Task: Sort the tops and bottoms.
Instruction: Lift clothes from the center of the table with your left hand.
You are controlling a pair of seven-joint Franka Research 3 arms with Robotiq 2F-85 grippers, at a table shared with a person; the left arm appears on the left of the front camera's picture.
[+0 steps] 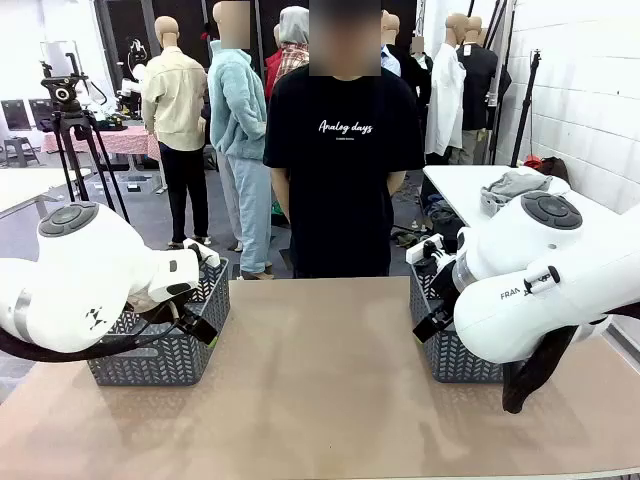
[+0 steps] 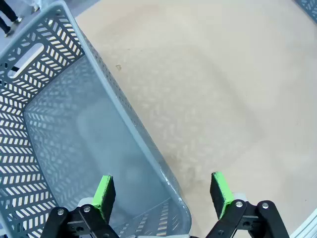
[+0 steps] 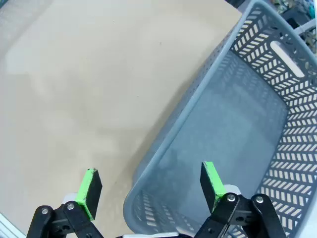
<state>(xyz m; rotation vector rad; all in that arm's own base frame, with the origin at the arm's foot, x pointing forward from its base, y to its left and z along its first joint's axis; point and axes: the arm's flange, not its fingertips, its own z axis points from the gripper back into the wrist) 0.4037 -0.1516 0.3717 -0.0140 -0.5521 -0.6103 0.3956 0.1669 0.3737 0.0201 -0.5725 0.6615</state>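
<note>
Your left gripper point(image 2: 161, 184) stands wide open with nothing between its 2 green pads point(image 2: 104, 194). In the left wrist view it hangs over the near corner of the left basket point(image 2: 124, 109), 1 pad above the basket's inside and the other above the tan table point(image 2: 223, 89), with the grey rim running between them. Your right gripper point(image 3: 148, 181) is spread just as wide and holds nothing. In the right wrist view it straddles the rim of the right basket point(image 3: 198, 94) the same way, 1 pad over the table point(image 3: 74, 74) and 1 over the basket's inside. In both wrist views you see each basket's smooth grey floor and patterned walls, with a handle slot in the far wall. From the front, the left basket point(image 1: 160, 360) sits at the table's left edge under your left arm point(image 1: 80, 275), and the right basket point(image 1: 455, 360) sits at the right edge under your right arm point(image 1: 540, 290), the 2 well apart with the bare table point(image 1: 320, 390) between them. A person point(image 1: 340, 160) in a black T-shirt stands at the far side, arms down. Behind on the right, a grey bundle of cloth point(image 1: 512, 184) lies on a white table point(image 1: 470, 185); you cannot tell what garment it is.
</note>
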